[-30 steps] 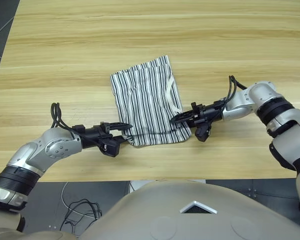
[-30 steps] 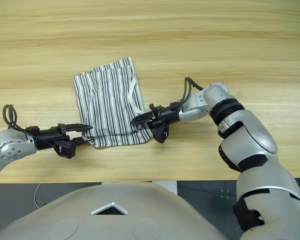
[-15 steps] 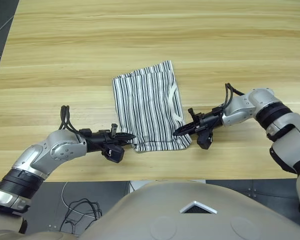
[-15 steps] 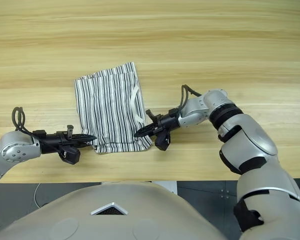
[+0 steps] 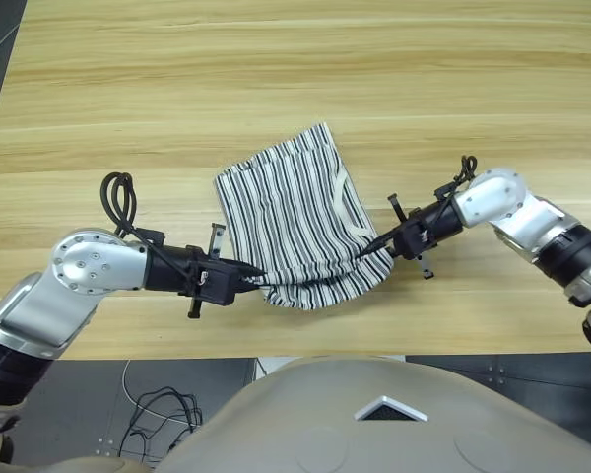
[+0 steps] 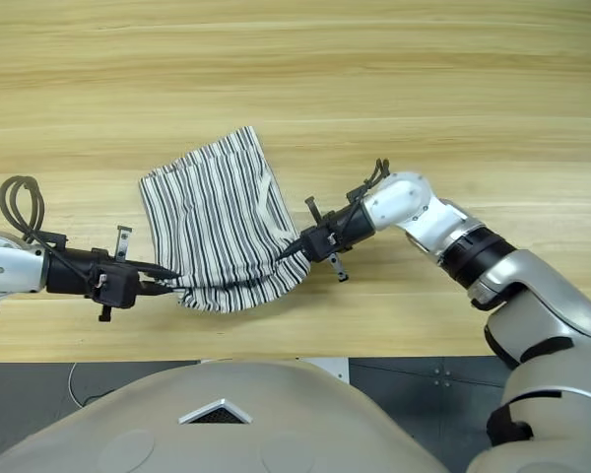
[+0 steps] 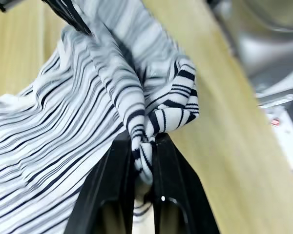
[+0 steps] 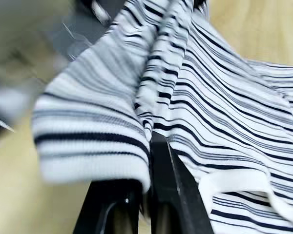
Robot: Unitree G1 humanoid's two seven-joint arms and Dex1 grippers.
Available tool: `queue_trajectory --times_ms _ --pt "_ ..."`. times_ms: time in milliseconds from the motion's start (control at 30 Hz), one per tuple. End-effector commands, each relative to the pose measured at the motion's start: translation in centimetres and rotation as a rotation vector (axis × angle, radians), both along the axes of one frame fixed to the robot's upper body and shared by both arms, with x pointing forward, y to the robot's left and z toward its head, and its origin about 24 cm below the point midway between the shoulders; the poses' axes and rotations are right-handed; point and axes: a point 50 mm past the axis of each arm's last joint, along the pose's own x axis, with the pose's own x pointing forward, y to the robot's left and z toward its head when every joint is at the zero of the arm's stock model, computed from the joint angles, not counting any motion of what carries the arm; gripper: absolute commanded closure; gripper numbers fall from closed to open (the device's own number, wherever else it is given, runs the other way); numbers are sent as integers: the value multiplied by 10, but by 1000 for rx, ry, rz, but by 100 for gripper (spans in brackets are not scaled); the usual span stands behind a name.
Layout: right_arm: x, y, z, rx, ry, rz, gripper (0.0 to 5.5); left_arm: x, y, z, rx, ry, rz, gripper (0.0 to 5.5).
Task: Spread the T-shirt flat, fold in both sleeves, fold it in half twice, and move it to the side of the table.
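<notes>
Left gripper (image 5: 254, 275) was closed on the near left corner of the T-shirt (image 5: 291, 212), and the right gripper (image 5: 369, 246) was closed on its near right corner. Each arm came in low from its own side, the two grippers pointing toward each other across the cloth.

Beneath them was a pale wooden table (image 5: 276, 59) with long plank lines running side to side.

The T-shirt, white with thin dark stripes, was folded into a compact panel near the table's front edge, about midway between the arms. Its far part lay on the wood. Its near edge was raised off the surface and sagged in a shallow curve between the two grippers.

A white neckband (image 5: 343, 192) curved along the shirt's right side.

Close up from the left wrist, a bunched fold of striped fabric was pinched between that gripper's black fingers (image 7: 117, 195); from the right wrist, a ribbed hem was pinched likewise.
</notes>
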Motion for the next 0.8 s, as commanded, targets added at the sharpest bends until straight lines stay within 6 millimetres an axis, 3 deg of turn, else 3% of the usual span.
queue_trajectory --times_ms 33,167,300,500,800 --pt "-9 -10 20 -8 171 9 540 -4 4 5 44 37 -42 520" --pt "-13 -8 36 43 277 4 540 -8 2 8 30 72 -58 520" --pt "-6 -3 43 100 267 -48 540 -6 -2 15 -1 73 -42 520" --pt "17 -2 30 124 220 -185 540 24 -2 24 -106 71 49 520" --pt "43 -8 8 126 221 -317 540 66 11 12 -175 115 185 520"
